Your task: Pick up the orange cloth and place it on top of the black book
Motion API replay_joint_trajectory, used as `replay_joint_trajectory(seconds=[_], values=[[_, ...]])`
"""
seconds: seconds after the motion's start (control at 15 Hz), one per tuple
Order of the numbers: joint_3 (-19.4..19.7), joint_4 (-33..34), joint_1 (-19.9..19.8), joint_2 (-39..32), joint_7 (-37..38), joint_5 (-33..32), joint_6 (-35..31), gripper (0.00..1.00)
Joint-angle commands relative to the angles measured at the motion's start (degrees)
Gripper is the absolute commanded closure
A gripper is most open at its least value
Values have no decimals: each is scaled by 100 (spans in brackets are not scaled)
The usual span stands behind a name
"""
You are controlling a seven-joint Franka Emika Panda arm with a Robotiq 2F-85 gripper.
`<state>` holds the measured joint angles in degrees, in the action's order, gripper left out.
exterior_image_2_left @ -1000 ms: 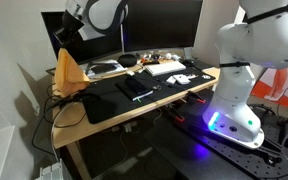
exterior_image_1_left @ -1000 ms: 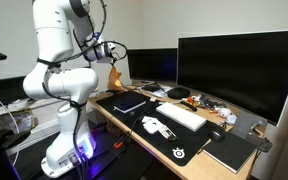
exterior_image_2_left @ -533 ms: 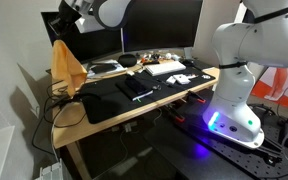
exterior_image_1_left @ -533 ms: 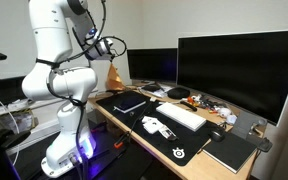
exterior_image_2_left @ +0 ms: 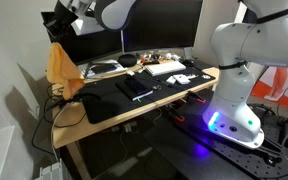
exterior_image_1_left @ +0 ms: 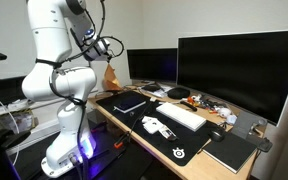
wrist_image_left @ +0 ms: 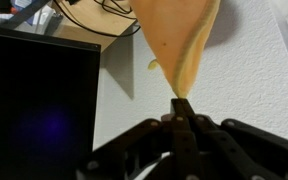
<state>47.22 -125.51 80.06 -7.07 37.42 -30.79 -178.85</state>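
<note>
Cloth: orange cloth (exterior_image_2_left: 62,68) is hanging in the air as a long drooping cone, clear of the table (exterior_image_2_left: 102,112), off the table's far end from the robot base, close to the white wall.
Change: over the last second the cloth is rising and drifting a little further outward; in an exterior view it is now sitting higher than it was, its lower tip no longer brushing the cables at the table corner.
Meaning: lift stage is looking finished; carry toward the book is, by my judgement, the step now starting.
Fingers: gripper (wrist_image_left: 181,112) is fully closed, fingers pinching the narrow top of the cloth; in the wrist view the fabric is running straight out from between the tips and fanning wider away from them.
Cloth vs fingers: all fabric is hanging below the pinch point, none draped over the finger backs that I can see.
Book: black book (exterior_image_1_left: 130,102) is lying flat on the dark mat near the table's edge, well apart from the cloth, with nothing on its cover.
Risk: thin pinch on loose fabric, so a slip in transit is possible.
</note>
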Motion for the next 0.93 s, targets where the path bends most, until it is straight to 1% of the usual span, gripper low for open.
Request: replay_joint_trajectory(seconds=[0.0,0.13,0.4,0.67,0.87], values=[[7,0,0,0,0,0,0,100],[183,161,96,-195,328,-96,-81,100],[856,323,463,-302,1221,-327,-145,100],[1705,343,1021,-384,2143,-536,-121,100],[2411,214,1602,-386,2769,-741,-163,100]])
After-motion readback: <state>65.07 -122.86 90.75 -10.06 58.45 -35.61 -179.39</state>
